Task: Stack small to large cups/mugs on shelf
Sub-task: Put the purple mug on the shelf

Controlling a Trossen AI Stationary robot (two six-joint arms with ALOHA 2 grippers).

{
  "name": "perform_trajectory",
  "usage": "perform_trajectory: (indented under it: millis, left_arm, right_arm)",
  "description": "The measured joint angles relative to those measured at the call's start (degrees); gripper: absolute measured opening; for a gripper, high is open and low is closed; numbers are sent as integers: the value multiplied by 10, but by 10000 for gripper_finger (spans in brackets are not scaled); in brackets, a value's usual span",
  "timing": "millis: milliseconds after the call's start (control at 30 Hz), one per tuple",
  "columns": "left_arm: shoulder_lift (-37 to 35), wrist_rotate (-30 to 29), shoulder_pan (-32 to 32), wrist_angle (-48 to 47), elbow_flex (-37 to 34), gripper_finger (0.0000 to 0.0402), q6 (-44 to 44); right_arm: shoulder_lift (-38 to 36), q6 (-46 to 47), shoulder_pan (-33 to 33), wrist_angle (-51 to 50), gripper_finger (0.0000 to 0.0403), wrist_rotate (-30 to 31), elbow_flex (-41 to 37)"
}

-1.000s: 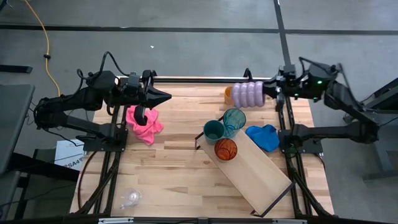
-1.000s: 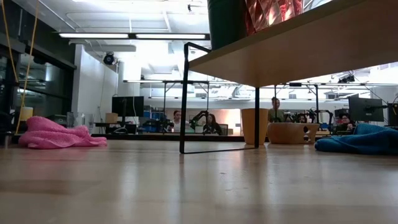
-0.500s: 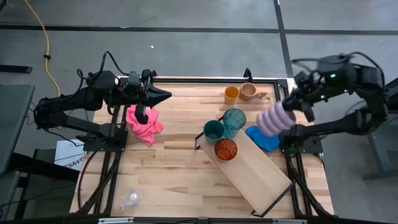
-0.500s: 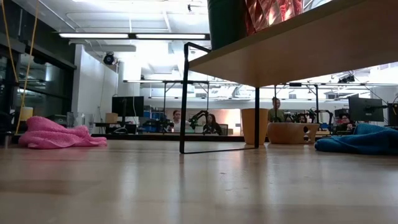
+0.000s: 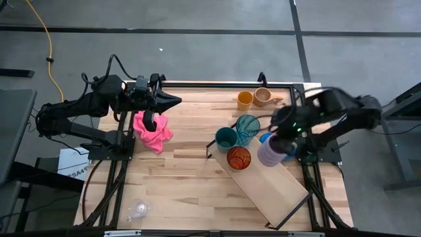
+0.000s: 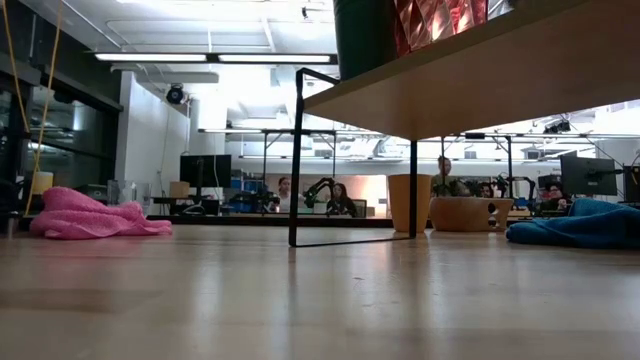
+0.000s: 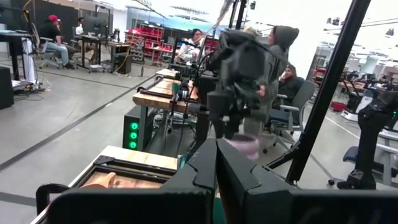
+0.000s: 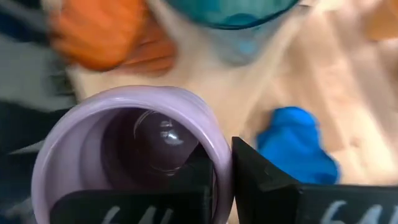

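**Purple mug held over the shelf's edge**

Light-wood boards fill the middle of the high view. The right gripper is clamped on the purple mug, holding it above the shelf, just beside the blue cloth. On the shelf's far left end stand the green cup, the teal tumbler and the orange cup. A yellow mug and a tan mug sit together at the table's far edge. The left gripper waits, fingers pressed together and empty, above the pink cloth.

The low view shows the shelf's underside, with both cloths lying on the table.

In the right wrist view, the fingers pinch the mug's rim.
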Motion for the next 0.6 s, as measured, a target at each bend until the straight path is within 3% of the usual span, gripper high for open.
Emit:
perform_trajectory:
  millis: [100, 600]
  left_arm:
    - [0, 0, 0, 0, 0, 0, 0]
    - [0, 0, 0, 0, 0, 0, 4]
  right_arm:
    - [27, 52, 29, -1, 6, 62, -7]
    - [120, 160, 57, -7, 6, 106, -19]
